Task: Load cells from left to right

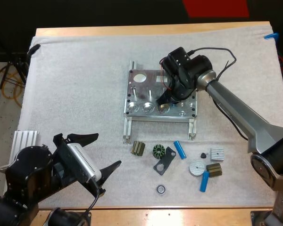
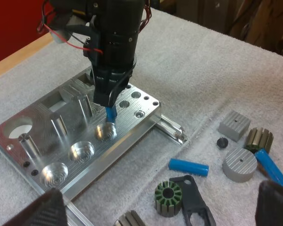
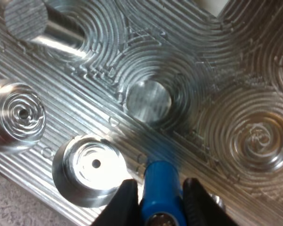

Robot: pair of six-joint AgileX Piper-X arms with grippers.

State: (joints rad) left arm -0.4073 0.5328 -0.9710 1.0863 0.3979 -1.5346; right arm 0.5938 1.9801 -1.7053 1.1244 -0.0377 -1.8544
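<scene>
R jaws clamp blue cell [image 2: 111, 114], long axis near-vertical, tip down at fixture [image 1: 140, 89] pocket; L jaws wide apart, empty.

Black bracket [image 1: 168, 156] beside a green ring [image 1: 156, 150] (perhaps a stator).

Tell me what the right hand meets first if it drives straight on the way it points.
The blue cell in the right hand leads and would meet the metal fixture first, likely just right of the third front pocket; depth unclear.
</scene>
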